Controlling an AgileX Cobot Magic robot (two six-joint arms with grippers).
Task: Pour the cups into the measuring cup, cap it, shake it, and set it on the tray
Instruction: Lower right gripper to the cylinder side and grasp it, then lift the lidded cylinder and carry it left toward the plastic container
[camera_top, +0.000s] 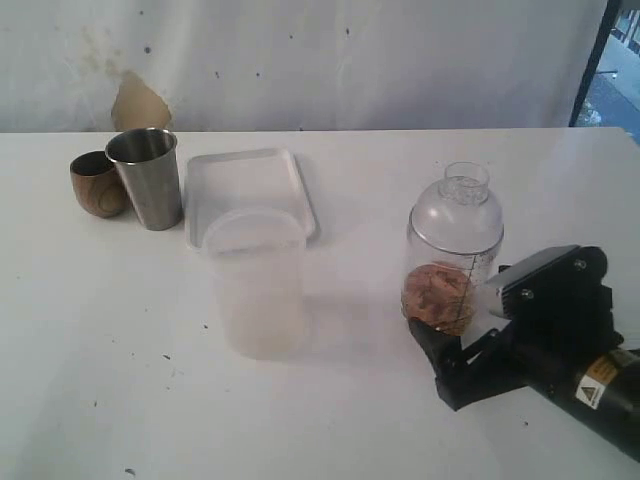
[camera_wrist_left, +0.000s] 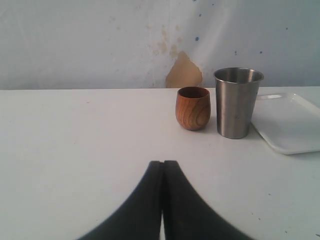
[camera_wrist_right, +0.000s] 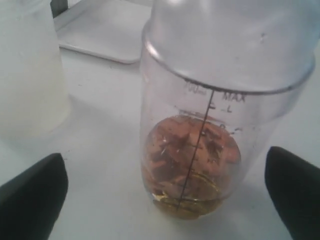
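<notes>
Exterior view: the right gripper (camera_top: 442, 362) is sitting just beside the capped measuring cup (camera_top: 453, 255), brown contents inside; the tray (camera_top: 250, 165) is lying well beyond. Left wrist view: the left gripper (camera_wrist_left: 163, 167) is resting closed and empty, wooden cup (camera_wrist_left: 193, 107) and steel tumbler (camera_wrist_left: 237, 102) ahead. Right wrist view: its jaws are standing apart, flanking the measuring cup, seemingly not touching. Shaking looks next, needing a firm grasp.

White table (camera_top: 100, 330) with a few dark specks. At the back left, wood cup (camera_top: 97, 184) just beside steel cup (camera_top: 147, 178). Next to them, flat white tray (camera_top: 248, 185). In front of the tray, cloudy cup (camera_top: 255, 282). Well to the right, measuring cup (camera_top: 453, 250), standing up.
</notes>
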